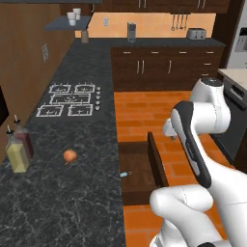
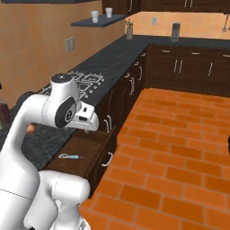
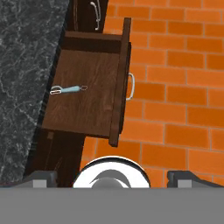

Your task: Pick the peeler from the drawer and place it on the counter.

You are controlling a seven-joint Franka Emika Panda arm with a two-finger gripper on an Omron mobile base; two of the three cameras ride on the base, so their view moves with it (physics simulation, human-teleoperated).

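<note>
Gripper point(image 3: 112, 177) spread wide (nothing held), well above peeler point(image 3: 66, 90) in open drawer point(image 3: 87, 113).

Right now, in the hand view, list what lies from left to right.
counter → peeler lying in the open drawer → drawer's silver handle → orange tiled floor

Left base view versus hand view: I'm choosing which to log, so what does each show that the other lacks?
Left base alone: the orange fruit, two bottles, the stove, a toaster on the far worktop. Hand view alone: the drawer's silver handle and both finger tips, set wide apart. Shared: the open drawer, the peeler lying inside it, the counter, and the orange floor.
</note>
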